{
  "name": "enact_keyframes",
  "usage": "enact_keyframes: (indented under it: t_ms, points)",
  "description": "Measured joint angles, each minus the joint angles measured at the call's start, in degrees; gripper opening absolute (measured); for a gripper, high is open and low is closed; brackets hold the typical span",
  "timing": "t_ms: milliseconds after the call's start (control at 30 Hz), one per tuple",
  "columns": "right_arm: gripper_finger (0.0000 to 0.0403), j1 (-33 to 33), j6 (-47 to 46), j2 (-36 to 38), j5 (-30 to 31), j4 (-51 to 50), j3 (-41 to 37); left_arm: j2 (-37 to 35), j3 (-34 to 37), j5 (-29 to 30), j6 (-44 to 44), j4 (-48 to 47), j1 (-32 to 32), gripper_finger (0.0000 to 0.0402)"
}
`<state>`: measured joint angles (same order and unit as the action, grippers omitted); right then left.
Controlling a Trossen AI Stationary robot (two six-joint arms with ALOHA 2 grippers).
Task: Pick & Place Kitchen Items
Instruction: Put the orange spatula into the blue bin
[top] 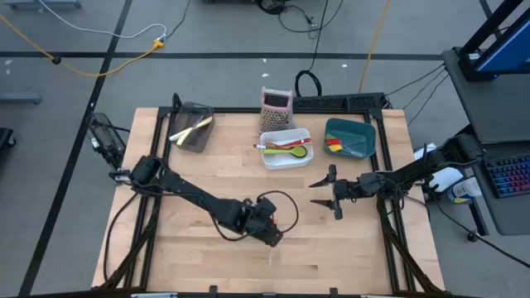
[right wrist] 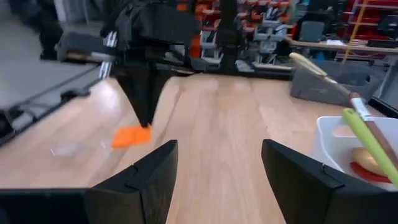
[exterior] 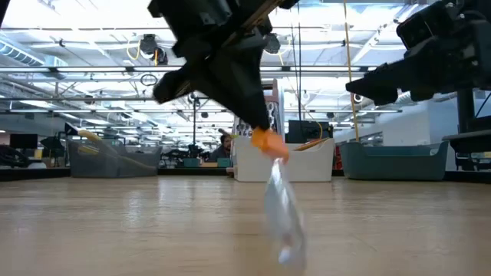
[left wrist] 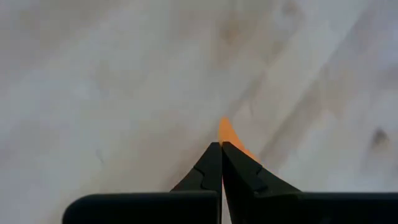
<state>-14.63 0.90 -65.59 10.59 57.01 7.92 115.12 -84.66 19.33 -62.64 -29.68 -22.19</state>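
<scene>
Left gripper (exterior: 257, 123), near the front centre of the table (top: 207, 174), with its jaws closed on the orange head of a clear-handled spatula (exterior: 278, 201). In the low view the head sits at the fingertips and the clear handle hangs down toward the wood, its tip at or just above the surface; contact cannot be told. The long axis therefore runs steeply downward from the jaws, not flat along the table.

Right gripper (right wrist: 217, 168) hovers right of centre, jaws spread wide and empty, facing the left arm.

The white bin (top: 286, 147), already holding a green spoon (top: 286, 146), lies farther back, to the right of the held spatula; the teal bin (top: 352, 136) lies beyond it on the right, the dark mesh bin (top: 193, 129) at far left.

The left arm evidently carries this item.
</scene>
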Motion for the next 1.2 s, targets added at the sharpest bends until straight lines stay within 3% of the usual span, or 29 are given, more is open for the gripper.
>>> enact_keyframes:
  t_ms: [233,400,567,967,1200]
  points:
    - [0.0226,0.4,-2.5,0.0,0.1,1.4,0.0,-2.9,0.0,10.1,8.5,0.9,2.0,0.0001]
    - [0.0226,0.4,-4.9,0.0,0.1,3.2,0.0,-3.5,-0.1,14.9,18.4,8.8,3.2,0.0]
    - [0.0226,0.4,-6.7,-0.9,-0.1,3.2,0.0,-3.5,-0.2,15.4,30.1,18.7,4.6,0.0]
    - [0.0226,0.4,-9.3,-7.2,0.0,9.1,0.0,-3.5,-0.2,15.8,42.2,31.1,6.5,0.0]
    - [0.0226,0.4,-8.9,-12.9,-0.2,18.3,0.1,-3.5,-0.2,15.8,46.2,34.5,6.7,0.0]
